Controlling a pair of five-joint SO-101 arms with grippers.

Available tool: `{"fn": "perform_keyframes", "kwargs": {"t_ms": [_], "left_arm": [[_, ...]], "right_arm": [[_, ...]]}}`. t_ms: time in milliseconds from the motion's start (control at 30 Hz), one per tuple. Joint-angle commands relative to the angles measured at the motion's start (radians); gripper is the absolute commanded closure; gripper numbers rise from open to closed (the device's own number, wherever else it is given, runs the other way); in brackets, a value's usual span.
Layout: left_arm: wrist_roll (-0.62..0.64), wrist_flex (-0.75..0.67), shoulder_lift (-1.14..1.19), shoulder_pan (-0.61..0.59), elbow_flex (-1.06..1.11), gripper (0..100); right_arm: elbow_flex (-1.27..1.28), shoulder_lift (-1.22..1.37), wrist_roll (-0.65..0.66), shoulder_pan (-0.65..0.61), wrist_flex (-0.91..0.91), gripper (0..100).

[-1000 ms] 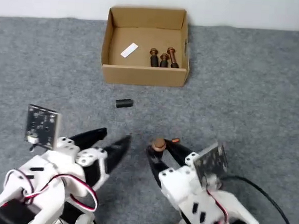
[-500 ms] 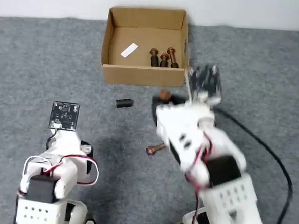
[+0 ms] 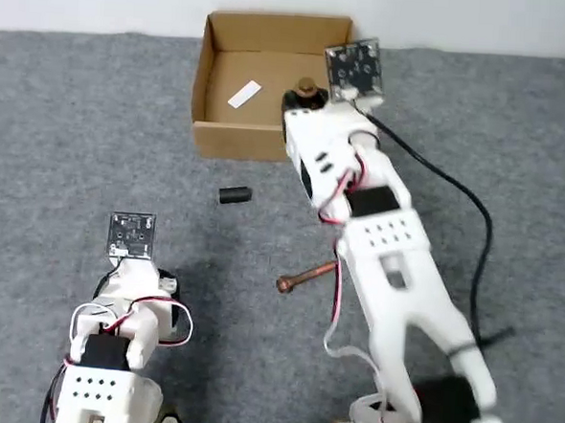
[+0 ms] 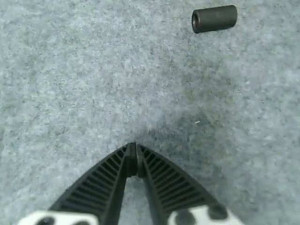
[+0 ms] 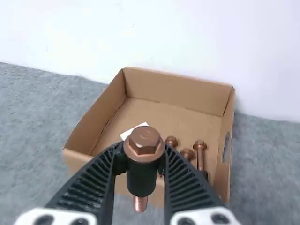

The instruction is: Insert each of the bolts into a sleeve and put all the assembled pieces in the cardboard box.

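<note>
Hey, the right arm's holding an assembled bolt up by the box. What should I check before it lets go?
1. Bolt seated in sleeve, right gripper shut on the assembled piece: ok.
2. Piece past the cardboard box front wall: cannot tell.
3. Bare floor beside the three pieces already inside: ok.
4. Distance of left gripper from box: ok.
5. All parts assembled: not ok; loose bolt and loose sleeve lie on the carpet.
</note>
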Motion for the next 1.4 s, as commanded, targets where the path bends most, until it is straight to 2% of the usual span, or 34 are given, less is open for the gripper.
{"fn": "perform_keyframes", "kwargs": {"t_ms": [0,200,300,533,767,1133,1367], "left_arm": [[0.0,-0.043,-0.009,-0.005,0.012,99],[0.0,-0.044,-0.009,-0.005,0.012,99],[0.0,-0.046,-0.009,-0.005,0.012,99],[0.0,-0.048,-0.009,-0.006,0.013,99],[0.0,-0.048,-0.009,-0.006,0.013,99],[0.0,-0.048,-0.009,-0.006,0.013,99],[0.0,-0.048,-0.009,-0.006,0.013,99]], "right_arm": [[-0.199,0.124,0.011,0.035,-0.054,99.1],[-0.399,0.334,0.023,0.071,-0.035,99.1],[-0.462,0.4,0.081,0.07,0.056,99.0],[-0.559,0.501,0.086,0.077,0.236,98.7],[-0.589,0.512,0.084,0.071,0.285,82.9],[-0.69,0.578,0.091,0.077,0.229,91.9],[-0.901,0.619,0.083,0.064,0.435,91.9]]}}
